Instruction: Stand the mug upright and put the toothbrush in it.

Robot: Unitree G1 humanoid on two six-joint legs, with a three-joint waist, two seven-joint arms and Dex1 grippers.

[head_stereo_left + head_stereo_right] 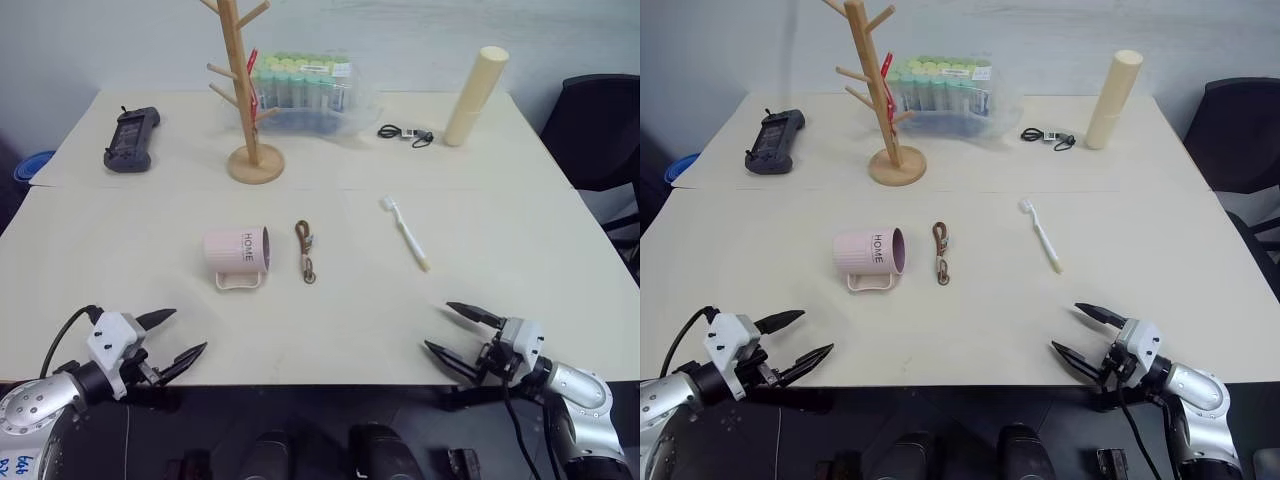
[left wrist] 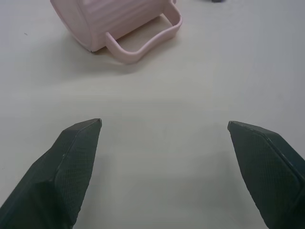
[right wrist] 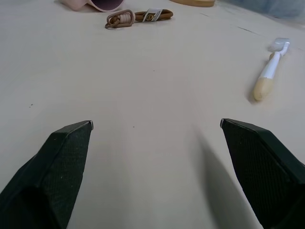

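The pale pink mug (image 1: pixel 236 250) lies on its side at the middle of the table, its handle (image 2: pixel 143 43) resting on the tabletop and its mouth turned toward the robot's right. To its right, past a brown strap, the white toothbrush (image 1: pixel 404 232) lies flat with the bristle head at the far end. My left gripper (image 1: pixel 168 336) hovers open at the table's near edge, short of the mug. My right gripper (image 1: pixel 452 328) is open too, at the near edge, short of the toothbrush (image 3: pixel 269 75).
A brown strap with a clip (image 1: pixel 305 251) lies between mug and toothbrush. Farther back stand a wooden mug tree (image 1: pixel 245 95), a clear box of tubes (image 1: pixel 305 88), a tall cream cylinder (image 1: pixel 475 96), a small black cable (image 1: pixel 406 133) and a dark handheld controller (image 1: pixel 132 139).
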